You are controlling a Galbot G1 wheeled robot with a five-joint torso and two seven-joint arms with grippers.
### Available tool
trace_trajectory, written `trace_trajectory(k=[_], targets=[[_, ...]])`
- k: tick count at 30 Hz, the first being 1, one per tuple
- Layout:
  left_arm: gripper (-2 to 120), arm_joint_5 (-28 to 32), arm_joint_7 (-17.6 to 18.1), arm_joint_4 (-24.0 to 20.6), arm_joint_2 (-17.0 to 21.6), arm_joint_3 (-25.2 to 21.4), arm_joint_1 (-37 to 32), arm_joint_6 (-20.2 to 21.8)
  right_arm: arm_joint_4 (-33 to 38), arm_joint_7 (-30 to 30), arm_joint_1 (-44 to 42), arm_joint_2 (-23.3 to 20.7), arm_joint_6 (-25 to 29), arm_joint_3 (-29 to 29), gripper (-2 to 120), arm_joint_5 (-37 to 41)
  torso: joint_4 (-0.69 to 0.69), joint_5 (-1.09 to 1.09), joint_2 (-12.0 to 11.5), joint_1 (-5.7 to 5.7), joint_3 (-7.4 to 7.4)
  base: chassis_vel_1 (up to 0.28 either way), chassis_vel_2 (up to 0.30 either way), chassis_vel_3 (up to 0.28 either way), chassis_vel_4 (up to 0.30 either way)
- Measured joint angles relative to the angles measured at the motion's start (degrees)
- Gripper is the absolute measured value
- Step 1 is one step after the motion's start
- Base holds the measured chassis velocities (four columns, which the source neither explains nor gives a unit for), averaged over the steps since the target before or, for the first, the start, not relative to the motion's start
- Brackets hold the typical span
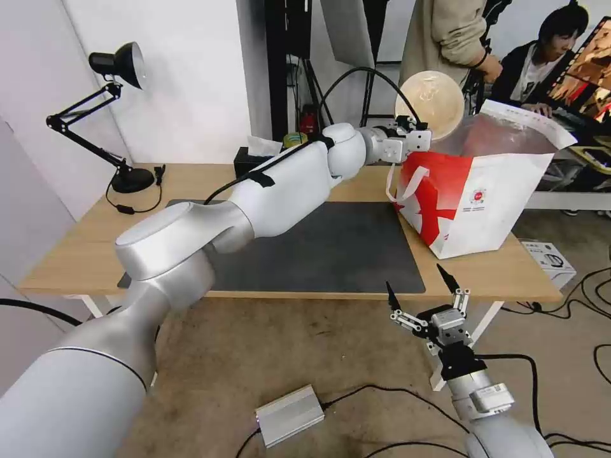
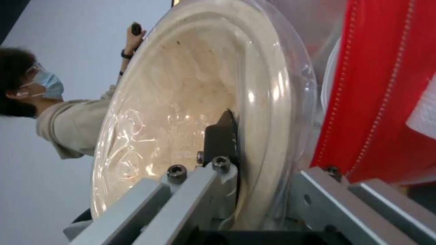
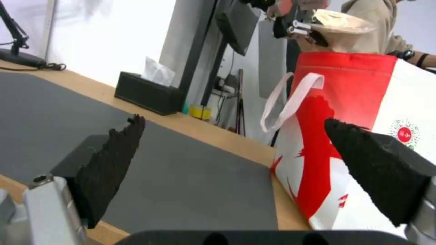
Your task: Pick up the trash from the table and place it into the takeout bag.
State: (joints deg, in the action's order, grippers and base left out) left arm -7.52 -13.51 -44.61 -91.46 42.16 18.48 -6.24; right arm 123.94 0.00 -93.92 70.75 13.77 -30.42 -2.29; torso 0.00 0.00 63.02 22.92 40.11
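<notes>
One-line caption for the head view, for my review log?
Left pincer holds the beige domed bowl over the takeout bag; right pincer waits open below the table edge.

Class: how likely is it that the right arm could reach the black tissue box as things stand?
Probably not easily. The right gripper hangs open below the table's near edge, while the tissue box sits at the far edge, behind the outstretched left arm.

Left hand (image 2: 254, 163) grips beige bowl (image 2: 190, 102), seemingly above bag (image 2: 377, 102).
</notes>
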Motion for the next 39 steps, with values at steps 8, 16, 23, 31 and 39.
trace_trajectory(k=[8,16,23,31,39], targets=[[2,0.00,-0.41,0.44,-0.03,2.26,0.88,0.26,0.00,0.00,0.00,0.00,0.00,0.00,100,0.00,0.00,0.00,0.00,0.00,0.00,0.000,0.000,0.000,0.000],[2,-0.27,-0.74,0.53,-0.06,3.69,1.16,0.35,0.00,0.00,0.00,0.00,0.00,0.00,100,0.00,0.00,0.00,0.00,0.00,0.00,0.000,0.000,0.000,0.000],[2,-0.47,-1.32,0.47,-0.09,5.16,1.45,0.39,0.00,0.00,0.00,0.00,0.00,0.00,100,0.00,0.00,0.00,0.00,0.00,0.00,0.000,0.000,0.000,0.000],[2,-1.12,-1.87,0.48,-0.11,5.79,1.50,0.39,0.00,0.00,0.00,0.00,0.00,0.00,100,0.00,0.00,0.00,0.00,0.00,0.00,0.000,0.000,0.000,0.000],[2,-1.97,-1.87,0.86,-0.13,6.22,1.50,0.27,0.00,0.00,0.00,0.00,0.00,0.00,100,0.00,0.00,0.00,0.00,0.00,0.00,0.000,0.000,0.000,0.000]])
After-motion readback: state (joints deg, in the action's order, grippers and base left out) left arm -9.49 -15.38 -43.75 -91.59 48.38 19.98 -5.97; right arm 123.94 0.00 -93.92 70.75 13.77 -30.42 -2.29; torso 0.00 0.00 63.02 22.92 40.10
